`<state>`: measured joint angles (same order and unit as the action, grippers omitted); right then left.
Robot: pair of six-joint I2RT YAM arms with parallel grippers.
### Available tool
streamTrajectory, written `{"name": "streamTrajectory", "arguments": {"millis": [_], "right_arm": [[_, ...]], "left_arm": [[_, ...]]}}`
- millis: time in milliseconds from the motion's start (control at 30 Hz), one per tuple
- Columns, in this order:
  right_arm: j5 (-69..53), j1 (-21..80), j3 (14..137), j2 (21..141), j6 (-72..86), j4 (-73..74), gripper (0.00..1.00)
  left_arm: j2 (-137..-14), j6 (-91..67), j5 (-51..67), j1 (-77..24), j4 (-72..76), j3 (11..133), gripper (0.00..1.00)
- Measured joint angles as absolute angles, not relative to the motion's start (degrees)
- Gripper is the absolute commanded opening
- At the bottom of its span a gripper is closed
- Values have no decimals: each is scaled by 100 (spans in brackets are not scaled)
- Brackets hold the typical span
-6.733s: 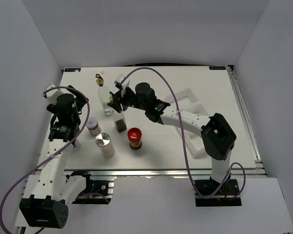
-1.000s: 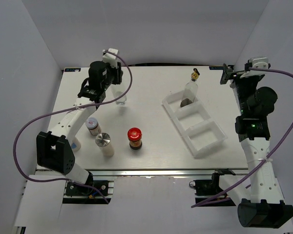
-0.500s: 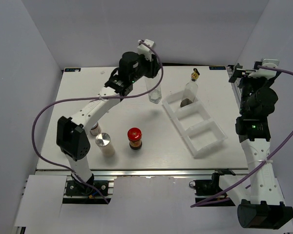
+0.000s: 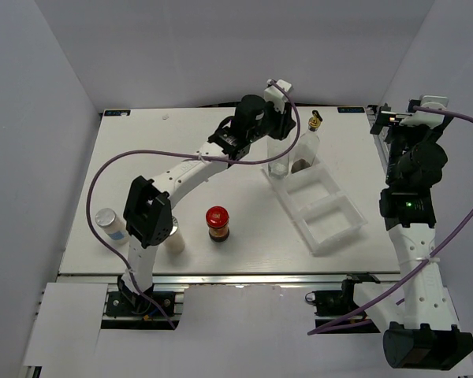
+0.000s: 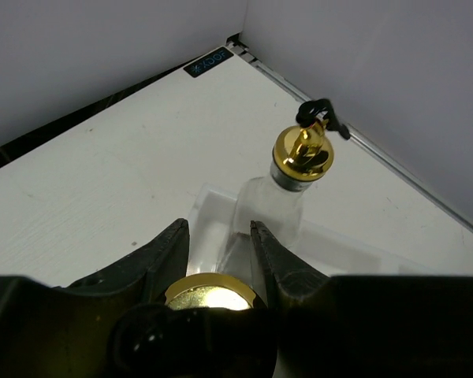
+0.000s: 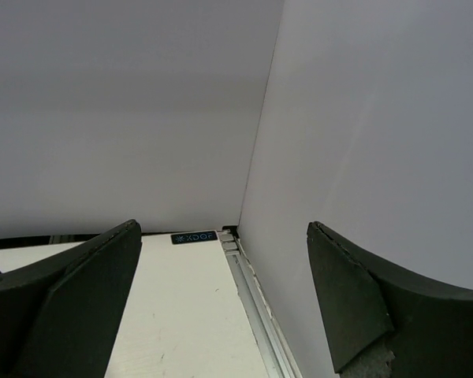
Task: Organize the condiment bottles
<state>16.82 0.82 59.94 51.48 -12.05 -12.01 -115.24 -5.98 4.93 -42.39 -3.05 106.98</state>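
Observation:
My left gripper (image 4: 277,126) is shut on a clear glass cruet (image 4: 279,160), whose gold cap (image 5: 211,293) sits between my fingers (image 5: 170,246). The cruet is at the far left corner of the white divided tray (image 4: 332,234); I cannot tell whether it touches it. Another cruet (image 4: 307,146) with a gold pourer (image 5: 303,150) stands in the tray's far compartment, just right of the held one. A red-lidded brown jar (image 4: 217,224) stands near the table's front. The silver-lidded shaker (image 4: 172,236) is partly hidden behind my left arm. My right gripper (image 4: 392,118) is open, raised at the back right.
The tray's two nearer compartments (image 4: 325,213) hold nothing. A small white container with a pale lid (image 4: 108,223) stands near the left edge. The purple cable (image 4: 102,173) loops over the left half. White walls enclose the table; the right wall (image 6: 378,118) is close to my right gripper.
My left arm has swung the held cruet from the back left of the table rightward to the tray's far end. The right arm has risen and swung out to the right edge.

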Motion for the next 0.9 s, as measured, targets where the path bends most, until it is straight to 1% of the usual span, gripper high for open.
{"name": "streamTrajectory", "arguments": {"millis": [267,667,700,733,767,800,867,900], "right_arm": [[1747,82,5833,5153,-1264,-1234,89],[1772,80,5730,5151,-1393,-1376,89],[1772,80,5730,5153,-1396,-1380,89],[1772,80,5730,5157,-1398,-1391,89],[1767,80,5730,5162,-1398,-1396,89],[1763,80,5728,5166,-1398,-1393,89],[1747,80,5728,5183,-1398,-1393,89],[1741,80,5728,5192,-1398,-1393,89]], "left_arm": [[-11791,-548,338,-4368,-8,10956,0],[-12656,-701,252,-4368,384,11128,0],[-12667,-701,242,-4370,399,11139,2],[-12667,-692,224,-4372,401,11139,14],[-12667,-685,207,-4372,405,11139,28],[-12667,-679,196,-4375,399,11139,47],[-12667,-648,191,-4379,403,11137,64],[-12667,-620,185,-4386,449,11137,81]]}}
